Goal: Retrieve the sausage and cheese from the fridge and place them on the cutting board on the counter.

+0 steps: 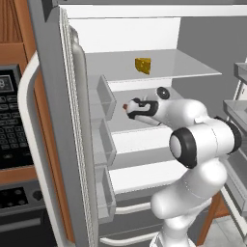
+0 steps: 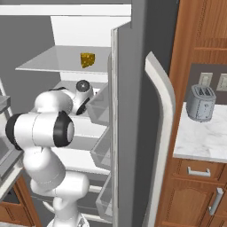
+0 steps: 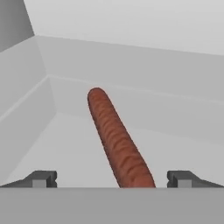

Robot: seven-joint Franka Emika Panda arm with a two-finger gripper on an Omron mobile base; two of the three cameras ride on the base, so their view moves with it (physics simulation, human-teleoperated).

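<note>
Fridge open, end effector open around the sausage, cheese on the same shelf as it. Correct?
Not quite. The cheese sits on the shelf above; left base view shows it. The end effector is open astride the sausage in the open fridge.

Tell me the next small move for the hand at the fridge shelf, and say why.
Probably ease the hand forward a little, then close. Its fingers stand wide open on either side of the sausage, which lies on the shelf between them, its near end level with the tips. It is not gripped yet.
</note>
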